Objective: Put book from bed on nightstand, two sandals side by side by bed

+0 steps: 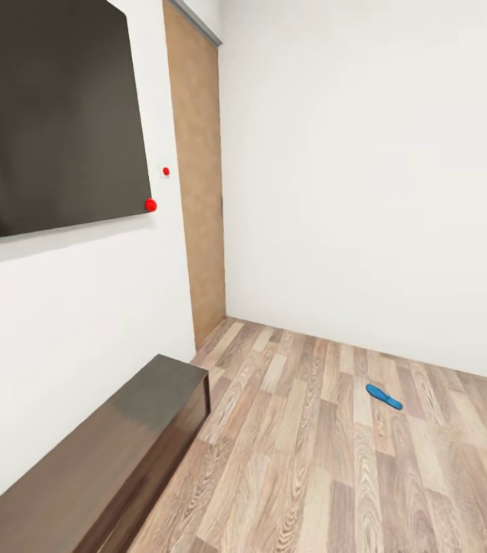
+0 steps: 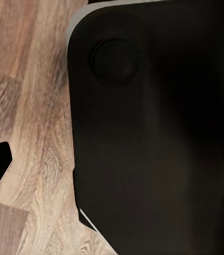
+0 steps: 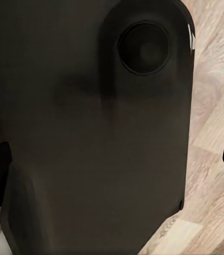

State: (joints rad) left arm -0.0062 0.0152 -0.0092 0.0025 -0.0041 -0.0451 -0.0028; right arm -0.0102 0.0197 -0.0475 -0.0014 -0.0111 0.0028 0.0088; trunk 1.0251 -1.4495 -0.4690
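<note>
We are facing a corner of the bedroom: white walls, a wood-plank floor, a brown door set in the corner, a large dark screen on the wall to our left, and below it a long dark-brown cabinet. Two small red dots sit by the screen's lower corner.

The smallest thing here is the one that matters: a blue sandal lies flat on the floor, well apart from the cabinet and near the far wall. The bed, book, nightstand and second sandal are outside what we see, so we judge we are still travelling and have nothing placed.

What could go wrong from here, in our judgement: the sandal is thin and lies flush on the planks, so reaching down for it could scrape our fingers on the floor or nudge it away. Driving forward could also roll the base over it, and swinging left could clip the cabinet's end.

In both wrist views a dark rounded part of our own body blocks most of the picture over the floor; only dark slivers at the edges may be fingers. We cannot tell how far either pair is open, and we see nothing held.
</note>
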